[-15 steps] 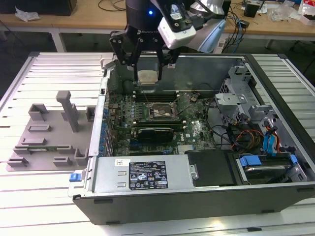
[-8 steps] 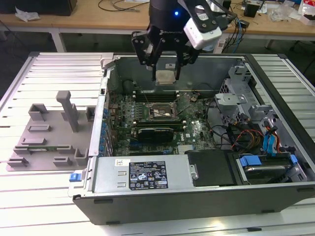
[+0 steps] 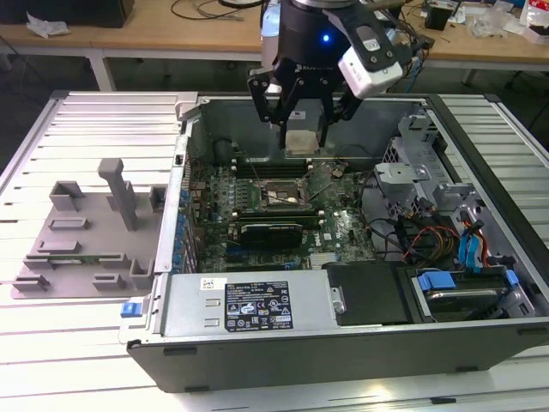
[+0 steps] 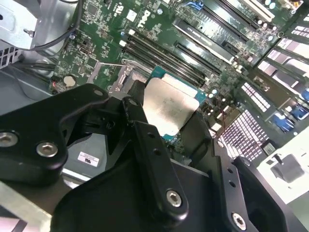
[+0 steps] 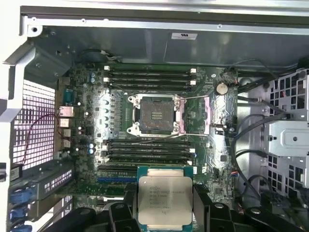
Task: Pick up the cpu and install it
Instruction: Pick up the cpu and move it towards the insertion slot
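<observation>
the thin square silver-topped cpu (image 3: 303, 139) is clamped in the black claw (image 3: 302, 127) at the exterior view's upper centre, above the open silver socket frame (image 3: 279, 197); level, squared alignment is judged essential.

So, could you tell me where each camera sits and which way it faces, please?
Exterior view: off the arm, above the open computer case, looking down into it; the arm's tool holds the cpu over the motherboard.
First wrist view: on the arm, facing straight down at the empty socket; tool fingers flank the cpu.
Second wrist view: on the arm, looking obliquely past the tool at the cpu.
Shared: both wrist views show the held cpu and motherboard.
</observation>
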Robot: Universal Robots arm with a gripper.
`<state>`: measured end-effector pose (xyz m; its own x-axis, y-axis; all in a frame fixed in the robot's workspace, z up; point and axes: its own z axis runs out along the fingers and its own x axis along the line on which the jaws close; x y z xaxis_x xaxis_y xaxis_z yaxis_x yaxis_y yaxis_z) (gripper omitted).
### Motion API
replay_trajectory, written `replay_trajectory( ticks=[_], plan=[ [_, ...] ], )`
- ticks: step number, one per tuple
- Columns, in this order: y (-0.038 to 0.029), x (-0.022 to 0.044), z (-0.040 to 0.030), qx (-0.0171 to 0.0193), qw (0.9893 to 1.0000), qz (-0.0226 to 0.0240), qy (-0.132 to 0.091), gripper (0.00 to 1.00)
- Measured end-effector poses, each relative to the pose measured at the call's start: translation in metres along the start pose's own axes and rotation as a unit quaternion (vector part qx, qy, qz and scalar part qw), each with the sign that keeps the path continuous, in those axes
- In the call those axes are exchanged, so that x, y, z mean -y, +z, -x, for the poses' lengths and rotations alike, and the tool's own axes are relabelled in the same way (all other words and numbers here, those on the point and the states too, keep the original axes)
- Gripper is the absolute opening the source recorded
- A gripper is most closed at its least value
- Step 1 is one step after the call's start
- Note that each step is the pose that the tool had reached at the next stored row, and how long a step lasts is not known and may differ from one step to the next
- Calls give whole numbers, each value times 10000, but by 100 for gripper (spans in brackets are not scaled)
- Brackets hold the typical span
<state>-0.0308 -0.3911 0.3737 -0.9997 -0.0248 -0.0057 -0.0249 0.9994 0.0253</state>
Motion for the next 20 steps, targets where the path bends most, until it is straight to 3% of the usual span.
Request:
replay_trajectory(
  ticks=[4,13,18,20],
  plan=[
    [116,-2,0,0,10000,0,0,55],
    [305,2,1,0,10000,0,0,55],
    [333,0,2,1,10000,2,0,55],
    [365,-44,2,0,10000,0,0,55]
  ],
)
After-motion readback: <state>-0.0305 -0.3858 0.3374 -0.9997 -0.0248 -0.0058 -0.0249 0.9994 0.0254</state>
